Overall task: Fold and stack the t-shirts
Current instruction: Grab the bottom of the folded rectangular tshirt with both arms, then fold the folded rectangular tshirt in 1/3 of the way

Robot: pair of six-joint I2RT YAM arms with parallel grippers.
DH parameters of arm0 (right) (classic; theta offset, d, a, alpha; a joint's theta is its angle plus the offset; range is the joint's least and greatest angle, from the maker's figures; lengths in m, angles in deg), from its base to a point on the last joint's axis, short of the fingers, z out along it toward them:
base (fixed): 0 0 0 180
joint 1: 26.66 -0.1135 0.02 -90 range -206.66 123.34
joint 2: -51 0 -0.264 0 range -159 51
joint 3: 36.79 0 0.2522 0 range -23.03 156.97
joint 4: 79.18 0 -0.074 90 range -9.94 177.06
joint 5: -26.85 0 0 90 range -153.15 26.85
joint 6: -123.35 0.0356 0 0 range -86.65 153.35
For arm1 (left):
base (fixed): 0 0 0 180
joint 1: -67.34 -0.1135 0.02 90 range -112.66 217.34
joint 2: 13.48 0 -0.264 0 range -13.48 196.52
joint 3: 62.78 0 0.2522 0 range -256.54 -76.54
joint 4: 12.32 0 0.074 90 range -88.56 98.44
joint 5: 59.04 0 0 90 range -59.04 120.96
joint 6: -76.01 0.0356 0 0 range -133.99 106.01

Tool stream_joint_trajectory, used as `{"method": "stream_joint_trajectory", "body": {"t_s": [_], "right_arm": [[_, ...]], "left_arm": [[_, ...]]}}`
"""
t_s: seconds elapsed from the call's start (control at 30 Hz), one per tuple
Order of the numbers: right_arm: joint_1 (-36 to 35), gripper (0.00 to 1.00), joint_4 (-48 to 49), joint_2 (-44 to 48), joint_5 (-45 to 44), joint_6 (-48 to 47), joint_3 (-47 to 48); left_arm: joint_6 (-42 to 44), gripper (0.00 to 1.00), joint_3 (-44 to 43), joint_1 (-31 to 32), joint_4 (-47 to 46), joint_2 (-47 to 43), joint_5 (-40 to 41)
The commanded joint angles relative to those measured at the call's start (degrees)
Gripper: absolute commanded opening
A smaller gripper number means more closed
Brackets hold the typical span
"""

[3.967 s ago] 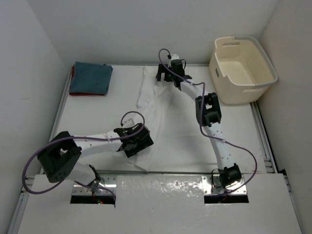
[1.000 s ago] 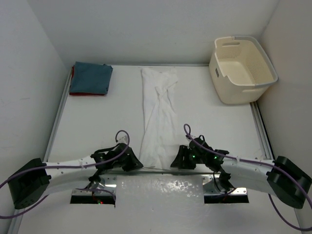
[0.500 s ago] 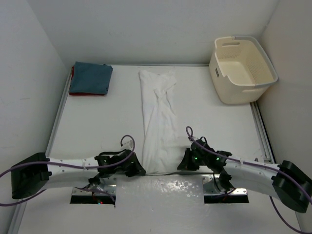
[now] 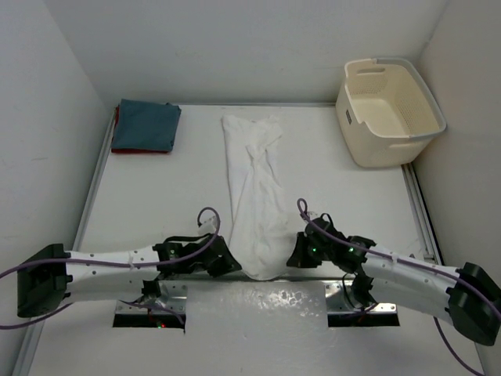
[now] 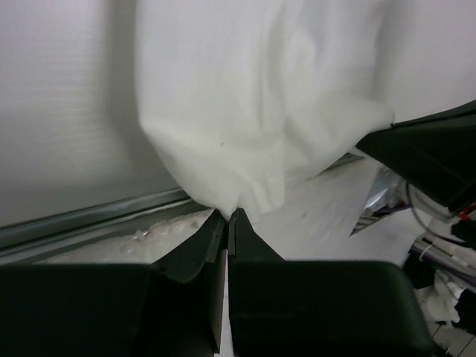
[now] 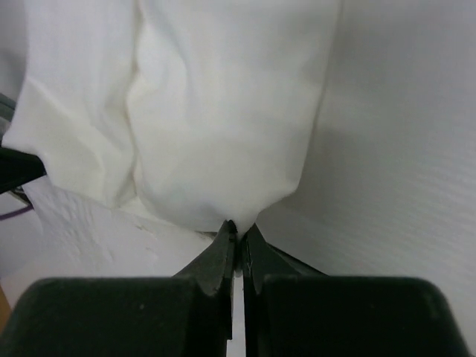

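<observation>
Both pairs of jaws pinch the white t-shirt [image 4: 254, 196] by slivers of hem; one slip would skew the fold.

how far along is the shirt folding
Done: the blue-grey t-shirt lies folded on the red t-shirt, far left. In hand: the white t-shirt, a long strip, its near end pinched by the left hand and right hand. Left: folding it shorter and stacking it.

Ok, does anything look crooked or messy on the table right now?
Yes: the white shirt is a narrow, wrinkled strip, twisted near its far end, its near hem bunched between the left gripper and right gripper.
</observation>
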Motion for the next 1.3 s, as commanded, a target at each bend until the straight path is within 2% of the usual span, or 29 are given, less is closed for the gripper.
{"method": "stream_joint_trajectory", "body": {"t_s": [0.0, 0.2, 0.37, 0.5, 0.6, 0.73, 0.8, 0.97, 1.27], "right_arm": [[-0.3, 0.0, -2.92, -1.57, -6.48, -5.64, 7.64], [1.53, 0.0, -7.76, -8.06, -13.09, -12.94, 19.51], [9.52, 0.0, -3.04, -13.69, -7.74, -16.81, 24.43], [13.4, 0.0, -2.67, -19.58, -6.77, -20.68, 30.67], [16.65, 0.0, -1.88, -24.33, -4.22, -23.83, 36.37], [20.87, 0.0, -0.48, -30.13, -2.03, -25.16, 41.56], [22.72, 0.0, 0.93, -33.64, -0.1, -25.51, 44.89], [25.62, 0.0, 1.46, -42.77, 3.25, -26.48, 52.38], [29.05, 0.0, 2.52, -52.19, 5.54, -25.78, 61.52]], "left_arm": [[1.46, 0.0, -3.69, -3.53, 2.09, -2.28, 4.91], [11.04, 0.0, -9.4, -13.91, -0.73, 1.57, 0.17], [18.07, 0.0, -18.27, -20.6, 0.86, 9.22, -3.24], [22.55, 0.0, -22.23, -29.37, -2.91, 14.4, -8.35], [26.07, 0.0, -30.11, -32.64, -1.97, 19.32, -8.71], [29.85, 0.0, -35.58, -36.95, -2.3, 25.73, -8.71], [30.73, 0.0, -38.83, -39.66, -2.83, 27.94, -11.87], [33.55, 0.0, -45.87, -43.1, -2.22, 35.5, -13.63], [37.41, 0.0, -56.59, -46.71, -2.75, 45.34, -16.71]]}}
